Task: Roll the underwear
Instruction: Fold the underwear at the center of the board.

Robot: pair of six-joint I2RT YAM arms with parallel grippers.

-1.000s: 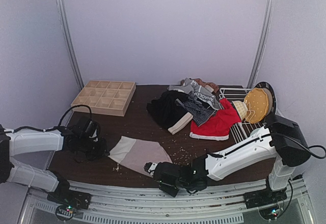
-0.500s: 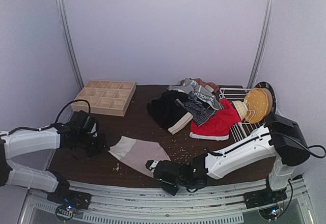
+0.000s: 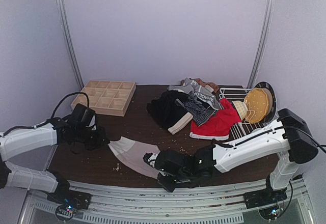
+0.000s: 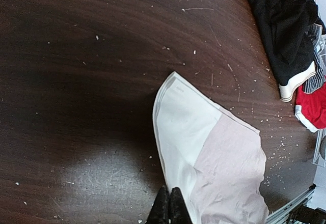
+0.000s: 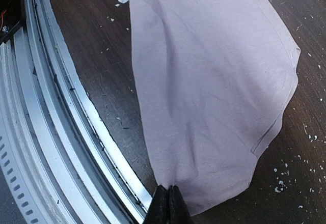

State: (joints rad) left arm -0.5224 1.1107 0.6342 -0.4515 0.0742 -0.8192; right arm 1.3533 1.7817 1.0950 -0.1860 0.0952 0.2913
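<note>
Dark table with the pale pink-beige briefs lying flat near its front edge.
The heap of other underwear sits well apart, toward the back, a little right of centre. The long axis of the briefs runs left to right, one end toward each arm. The right gripper pinches the near right corner, with wrinkles running into it. The left gripper is pressed together at the left edge, holding the cloth.

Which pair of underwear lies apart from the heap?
The pale pink-beige brief, spread out near the front edge with the left tool and right tool shut on its edges; the black brief and red brief lie heaped farther back.
</note>
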